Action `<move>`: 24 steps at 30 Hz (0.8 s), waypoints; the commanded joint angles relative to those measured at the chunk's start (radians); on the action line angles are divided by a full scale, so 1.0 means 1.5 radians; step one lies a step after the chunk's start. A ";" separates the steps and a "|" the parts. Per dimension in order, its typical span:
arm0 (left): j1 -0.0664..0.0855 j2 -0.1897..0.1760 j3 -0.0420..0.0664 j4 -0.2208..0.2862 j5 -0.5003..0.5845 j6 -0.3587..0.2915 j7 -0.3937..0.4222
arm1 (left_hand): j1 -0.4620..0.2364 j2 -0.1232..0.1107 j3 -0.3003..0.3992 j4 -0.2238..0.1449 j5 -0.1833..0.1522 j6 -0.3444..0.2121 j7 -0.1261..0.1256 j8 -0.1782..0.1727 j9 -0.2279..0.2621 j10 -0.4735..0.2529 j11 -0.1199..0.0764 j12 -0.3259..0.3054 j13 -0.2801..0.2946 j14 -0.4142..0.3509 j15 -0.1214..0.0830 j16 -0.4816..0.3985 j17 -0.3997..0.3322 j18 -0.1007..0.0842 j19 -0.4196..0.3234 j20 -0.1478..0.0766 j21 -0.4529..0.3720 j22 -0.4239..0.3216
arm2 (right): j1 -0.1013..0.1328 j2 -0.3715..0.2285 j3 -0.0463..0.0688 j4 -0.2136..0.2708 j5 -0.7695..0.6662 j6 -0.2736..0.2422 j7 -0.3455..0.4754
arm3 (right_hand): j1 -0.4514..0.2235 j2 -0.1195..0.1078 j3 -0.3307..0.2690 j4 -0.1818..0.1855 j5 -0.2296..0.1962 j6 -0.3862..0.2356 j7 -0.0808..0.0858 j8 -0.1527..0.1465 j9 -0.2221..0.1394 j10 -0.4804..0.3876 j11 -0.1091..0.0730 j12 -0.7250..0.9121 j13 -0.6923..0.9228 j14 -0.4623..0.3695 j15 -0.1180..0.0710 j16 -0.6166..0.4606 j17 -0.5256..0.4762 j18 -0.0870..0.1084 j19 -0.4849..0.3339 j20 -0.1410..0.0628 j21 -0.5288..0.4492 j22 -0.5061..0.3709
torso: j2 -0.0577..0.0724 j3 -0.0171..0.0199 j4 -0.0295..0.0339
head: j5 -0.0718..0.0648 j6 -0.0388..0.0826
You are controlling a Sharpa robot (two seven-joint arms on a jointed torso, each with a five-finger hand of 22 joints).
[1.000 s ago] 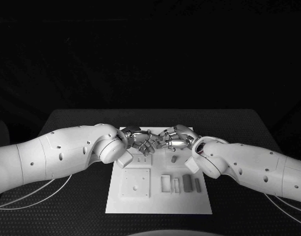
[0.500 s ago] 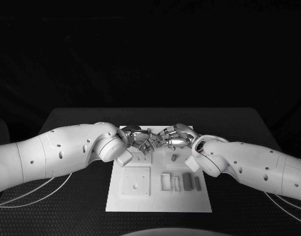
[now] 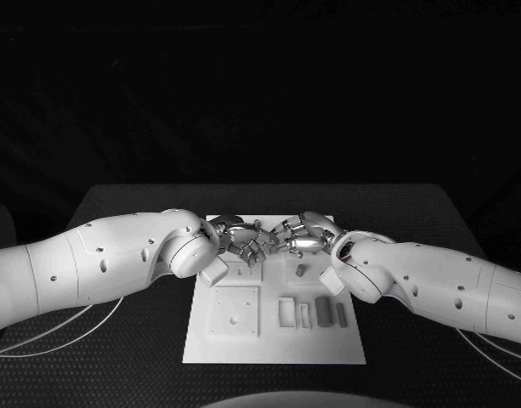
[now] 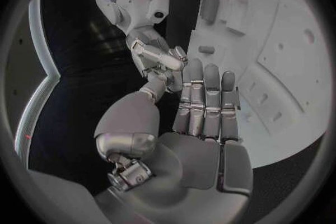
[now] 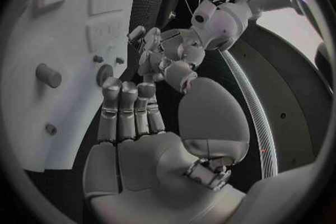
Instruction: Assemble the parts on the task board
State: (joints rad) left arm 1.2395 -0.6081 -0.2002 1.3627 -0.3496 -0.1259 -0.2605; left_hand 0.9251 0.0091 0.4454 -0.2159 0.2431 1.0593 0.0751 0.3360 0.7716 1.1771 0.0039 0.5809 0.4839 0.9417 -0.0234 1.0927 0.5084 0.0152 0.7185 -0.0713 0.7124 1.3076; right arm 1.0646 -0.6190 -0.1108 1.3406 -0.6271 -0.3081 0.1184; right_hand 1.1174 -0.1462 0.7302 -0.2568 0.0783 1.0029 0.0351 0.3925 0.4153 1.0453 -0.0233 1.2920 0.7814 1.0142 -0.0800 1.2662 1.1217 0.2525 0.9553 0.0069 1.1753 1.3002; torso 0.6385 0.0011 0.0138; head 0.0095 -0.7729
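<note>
Parts (image 3: 313, 312) at four o'clock on the task board (image 3: 273, 353) look light, rigid, slick; I'd pinch their long sides. My left hand (image 3: 238, 239) and right hand (image 3: 299, 239) hover half-curled, empty.

Task board (image 3: 273, 344): white, plain. Parts (image 3: 324, 312): grey, the darkest a mid-grey bar. Table (image 3: 126, 340): black with a fine woven texture. Left hand (image 3: 238, 238) and right hand (image 3: 295, 239): silver. Arms: white.
</note>
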 commanded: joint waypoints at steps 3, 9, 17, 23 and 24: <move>0.001 0.004 0.001 0.001 0.016 0.017 0.000 | 0.005 -0.001 0.008 -0.002 0.005 0.000 -0.001 -0.005 0.003 -0.006 0.001 0.004 -0.001 -0.006 0.002 0.002 -0.001 -0.010 0.001 -0.030 0.003 0.015 | 0.000 0.000 0.000 0.001 0.000 0.016 0.006 | -0.001 0.007 0.002 -0.004 0.004 0.037 0.034 0.002 0.056 -0.003 0.001 0.003 0.000 -0.005 0.000 0.004 -0.001 0.006 -0.004 0.000 0.001 0.001 | 0.000 0.0000 0.0000 | 0.000 -0.002; 0.001 0.004 0.002 0.000 0.016 0.012 -0.003 | 0.018 0.014 0.022 -0.013 0.009 0.006 -0.004 -0.005 0.010 -0.003 0.000 0.008 0.000 -0.005 0.003 0.003 -0.001 -0.010 0.000 -0.029 0.006 0.015 | 0.000 0.000 0.000 -0.001 0.000 0.019 0.005 | -0.001 0.007 0.001 -0.005 0.005 0.037 0.034 0.001 0.056 -0.003 0.001 0.003 0.000 -0.005 0.000 0.004 -0.001 0.006 -0.005 0.001 0.001 0.001 | 0.000 0.0004 -0.0009 | 0.001 -0.004; 0.001 0.004 0.002 -0.004 0.029 -0.010 -0.011 | 0.022 0.014 0.032 -0.026 0.030 0.024 -0.011 -0.002 0.020 0.013 -0.006 0.017 0.001 0.000 0.002 0.009 0.002 -0.010 0.002 -0.029 0.012 0.016 | 0.000 -0.002 0.000 -0.005 -0.004 0.030 0.007 | -0.026 -0.004 -0.033 -0.019 0.048 -0.048 0.067 -0.050 0.042 -0.040 0.034 -0.008 -0.004 -0.040 0.013 -0.001 -0.003 0.006 -0.031 0.011 -0.012 -0.001 | 0.000 0.0003 -0.0002 | 0.001 -0.007; 0.001 0.004 0.002 -0.004 0.030 -0.028 -0.016 | 0.018 0.012 0.034 -0.035 0.066 0.037 -0.015 -0.002 0.027 0.025 -0.011 0.023 0.001 0.006 -0.002 0.018 0.005 -0.010 0.005 -0.032 0.020 0.016 | 0.000 -0.004 0.000 -0.005 -0.020 0.033 0.013 | -0.026 -0.013 -0.074 -0.021 0.070 -0.125 0.100 -0.092 0.026 -0.100 0.066 -0.021 -0.011 -0.092 0.039 -0.015 -0.013 0.003 -0.076 0.030 -0.038 -0.005 | 0.000 0.0000 -0.0002 | 0.001 -0.009; 0.001 0.004 0.002 -0.004 0.030 -0.030 -0.017 | 0.017 0.011 0.034 -0.036 0.070 0.038 -0.016 -0.002 0.028 0.027 -0.011 0.024 0.001 0.007 -0.002 0.019 0.005 -0.010 0.005 -0.032 0.022 0.016 | 0.000 -0.004 0.000 -0.006 -0.022 0.035 0.015 | -0.025 -0.015 -0.081 -0.022 0.073 -0.139 0.107 -0.099 0.022 -0.115 0.072 -0.027 -0.016 -0.106 0.047 -0.021 -0.018 0.000 -0.090 0.035 -0.048 -0.007 | 0.000 0.0001 -0.0002 | 0.001 -0.009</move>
State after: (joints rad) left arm 1.2401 -0.6036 -0.1974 1.3548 -0.3196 -0.1452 -0.2812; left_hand 0.9461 0.0303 0.4813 -0.2520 0.3439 1.0951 0.0679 0.3293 0.7973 1.2048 -0.0052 0.6110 0.4851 0.9453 -0.0270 1.1161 0.5160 0.0152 0.7184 -0.0713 0.7396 1.3078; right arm 1.0645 -0.6243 -0.1113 1.3329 -0.6360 -0.2794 0.1217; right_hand 1.0826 -0.1584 0.6114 -0.2886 0.1841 0.8229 0.1733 0.2490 0.4511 0.8800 0.0826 1.2545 0.7582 0.8595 -0.0119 1.2374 1.0951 0.2406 0.8252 0.0585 1.1063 1.2908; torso 0.6384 0.0014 0.0135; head 0.0112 -0.7853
